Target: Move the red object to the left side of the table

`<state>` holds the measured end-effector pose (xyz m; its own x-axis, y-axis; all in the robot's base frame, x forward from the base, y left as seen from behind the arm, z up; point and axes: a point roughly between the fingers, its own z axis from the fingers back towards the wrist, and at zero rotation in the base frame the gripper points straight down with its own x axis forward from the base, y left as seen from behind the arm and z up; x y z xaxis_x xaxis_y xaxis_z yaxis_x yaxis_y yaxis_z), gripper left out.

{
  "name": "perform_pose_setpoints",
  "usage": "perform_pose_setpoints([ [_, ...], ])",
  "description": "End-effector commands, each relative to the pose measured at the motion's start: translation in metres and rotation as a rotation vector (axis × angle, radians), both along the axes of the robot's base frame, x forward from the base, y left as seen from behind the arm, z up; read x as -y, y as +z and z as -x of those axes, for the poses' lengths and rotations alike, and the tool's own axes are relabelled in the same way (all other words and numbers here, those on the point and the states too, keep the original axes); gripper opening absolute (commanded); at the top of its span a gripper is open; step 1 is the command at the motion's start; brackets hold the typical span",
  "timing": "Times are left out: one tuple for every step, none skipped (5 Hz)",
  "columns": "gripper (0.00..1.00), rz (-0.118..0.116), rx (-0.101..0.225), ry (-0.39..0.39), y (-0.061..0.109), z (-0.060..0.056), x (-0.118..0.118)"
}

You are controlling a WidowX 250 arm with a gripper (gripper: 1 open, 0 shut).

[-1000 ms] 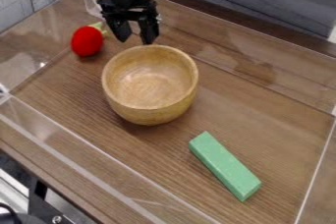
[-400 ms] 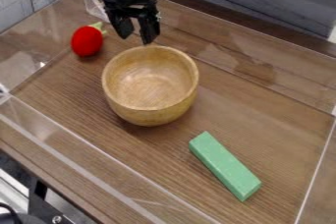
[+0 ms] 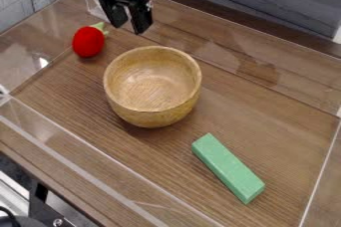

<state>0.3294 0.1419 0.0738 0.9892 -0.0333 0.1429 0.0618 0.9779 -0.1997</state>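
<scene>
Two tool (image 3: 128, 17) fingers spread wide, empty, just right of the red object (image 3: 88, 40) on the table (image 3: 266, 102).

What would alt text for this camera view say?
A black robot gripper, jaws open and empty, hovers beside a small red strawberry toy on a wood-grain table. A wooden bowl sits mid-table, a green rectangular block nearer the camera.

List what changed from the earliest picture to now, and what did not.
The hand, open and empty throughout, drew up and slightly toward the left of the picture, away from the wooden bowl. Nothing was grasped or released. The red strawberry toy, the bowl and the green block kept their places on the table.
</scene>
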Motion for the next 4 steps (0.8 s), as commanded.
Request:
perform_pose_setpoints([
  [1.00, -0.030, 0.064, -0.007, 0.019, 0.001, 0.007],
  [1.00, -0.018, 0.074, -0.002, 0.012, 0.001, 0.034],
  [1.00, -0.001, 0.089, -0.012, 0.005, -0.001, 0.061],
  [0.00, 0.016, 0.097, -0.075, 0.019, -0.006, 0.074],
])
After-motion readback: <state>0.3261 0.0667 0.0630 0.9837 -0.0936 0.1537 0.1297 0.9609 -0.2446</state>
